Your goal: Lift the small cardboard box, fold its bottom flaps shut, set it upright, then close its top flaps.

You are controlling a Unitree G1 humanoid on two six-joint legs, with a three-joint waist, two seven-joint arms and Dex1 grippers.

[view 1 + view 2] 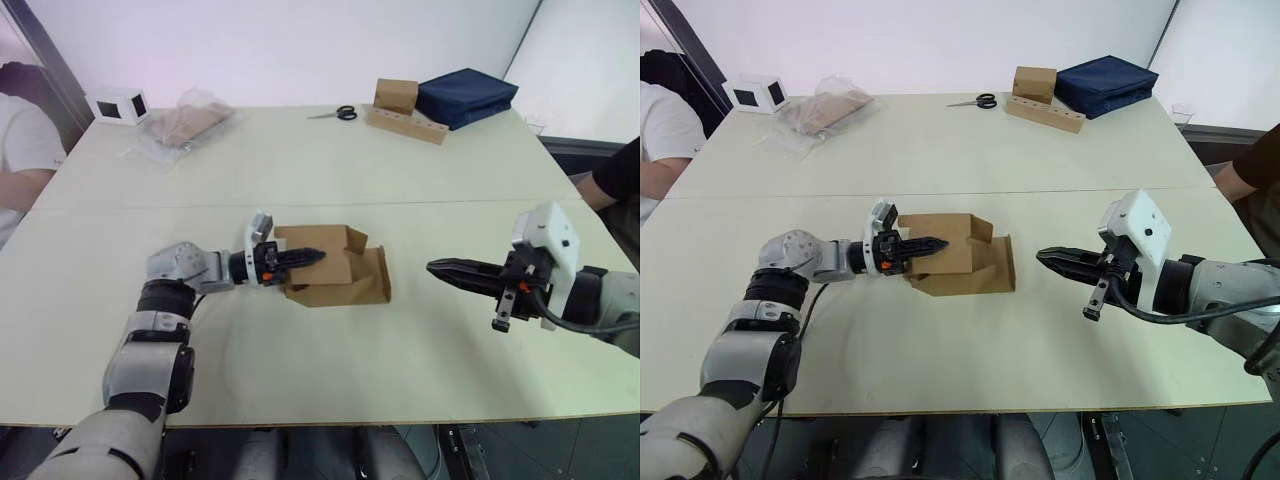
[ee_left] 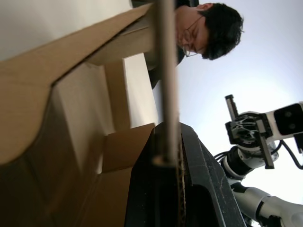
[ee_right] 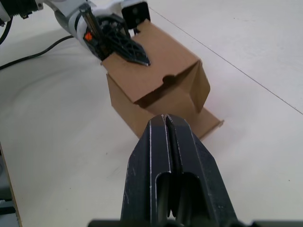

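Observation:
The small cardboard box (image 1: 335, 281) sits near the middle of the table (image 1: 300, 180), its brown flaps (image 1: 377, 272) hanging open on the side facing my right arm. One flap lies flat on the table; I cannot tell top flaps from bottom ones. My left gripper (image 1: 315, 256) is shut on the box's upper wall, and the left wrist view shows the thin cardboard edge (image 2: 167, 118) pinched between its fingers. To the right, my right gripper (image 1: 432, 267) is shut, holds nothing, points at the open side and stays a short gap away from the box (image 3: 156, 71).
At the far edge lie a white cube (image 1: 120, 105), a plastic bag (image 1: 185, 125), scissors (image 1: 340, 113), a blockier brown box on a slab (image 1: 405, 112) and a navy bag (image 1: 465, 95). One person (image 1: 20, 150) sits at the left, another (image 1: 612, 180) at the right.

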